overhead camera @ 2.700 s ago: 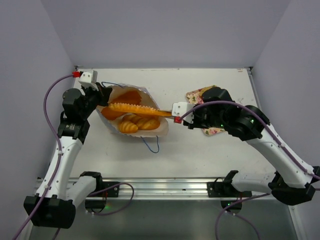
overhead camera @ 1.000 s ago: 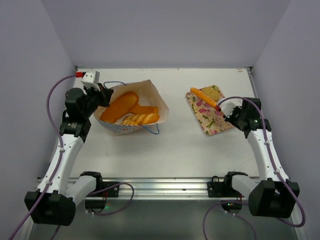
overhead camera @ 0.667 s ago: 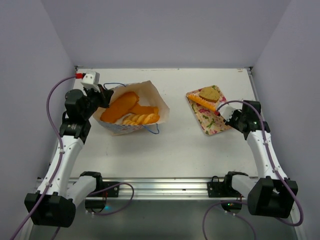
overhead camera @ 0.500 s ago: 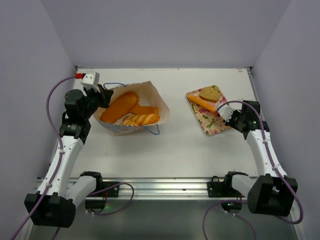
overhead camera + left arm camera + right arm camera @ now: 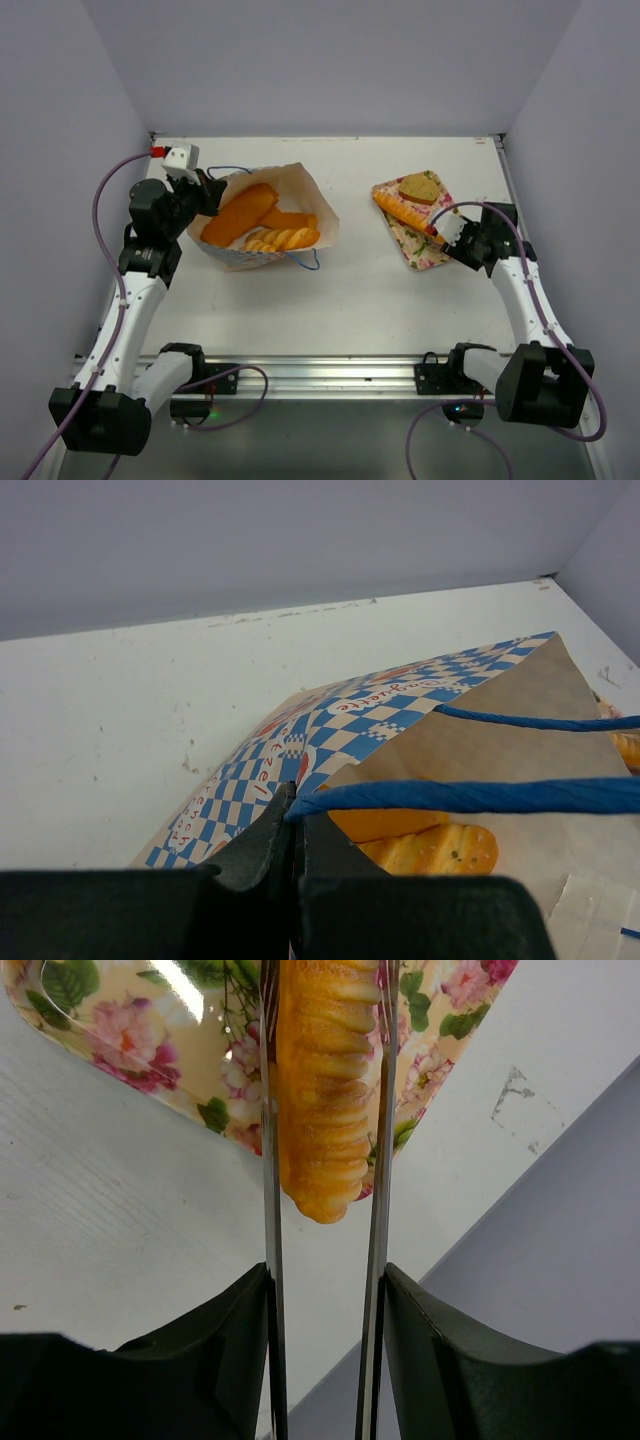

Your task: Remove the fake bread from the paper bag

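Cream-tan paper bag (image 5: 292, 186) with blue-and-white checks, lying open on a white table (image 5: 380, 300), glossy golden-orange toy loaves (image 5: 240, 213) inside. Left gripper (image 5: 207, 190) at the bag's left edge, clamped tight on its thin blue cord handle (image 5: 460, 796). Well right of the bag, pink floral rectangular tray (image 5: 425, 250) with a long ridged orange loaf (image 5: 403, 208) and a tan bun (image 5: 418, 187); right gripper (image 5: 437, 232) opening around the loaf's end, fingers on both sides.

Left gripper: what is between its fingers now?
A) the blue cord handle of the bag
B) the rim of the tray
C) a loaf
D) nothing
A: in the left wrist view the left gripper is shut on the blue cord handle, at the mouth of the bag.
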### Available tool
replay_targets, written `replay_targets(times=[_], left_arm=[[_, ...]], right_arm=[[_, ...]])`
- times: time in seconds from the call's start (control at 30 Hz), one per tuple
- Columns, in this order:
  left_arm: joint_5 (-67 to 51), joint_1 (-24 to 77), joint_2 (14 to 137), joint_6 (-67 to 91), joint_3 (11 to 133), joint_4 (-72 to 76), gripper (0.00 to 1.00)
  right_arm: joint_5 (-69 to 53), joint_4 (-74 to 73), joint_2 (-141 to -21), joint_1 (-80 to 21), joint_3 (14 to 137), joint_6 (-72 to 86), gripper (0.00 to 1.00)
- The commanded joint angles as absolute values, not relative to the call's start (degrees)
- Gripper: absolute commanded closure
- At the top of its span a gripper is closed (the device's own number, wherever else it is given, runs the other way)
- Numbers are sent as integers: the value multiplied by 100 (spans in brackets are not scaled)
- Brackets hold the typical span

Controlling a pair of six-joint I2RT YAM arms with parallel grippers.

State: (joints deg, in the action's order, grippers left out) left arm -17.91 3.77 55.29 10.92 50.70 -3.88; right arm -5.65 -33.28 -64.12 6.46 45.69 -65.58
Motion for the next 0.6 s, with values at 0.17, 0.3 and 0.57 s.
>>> replay_targets(times=[0.17,0.3,0.57], left_arm=[[-1960,343,5493,1072,5019,-334,100],[-1977,351,5493,1072,5019,-334,100],[-2013,351,5467,1072,5010,-334,100]], right_arm=[[-1177,-3770,-6249,677,4816,-6373,49],[-1327,-3955,-6205,677,4930,-6249,48],[-1634,-4297,-6144,677,5291,-5924,47]])
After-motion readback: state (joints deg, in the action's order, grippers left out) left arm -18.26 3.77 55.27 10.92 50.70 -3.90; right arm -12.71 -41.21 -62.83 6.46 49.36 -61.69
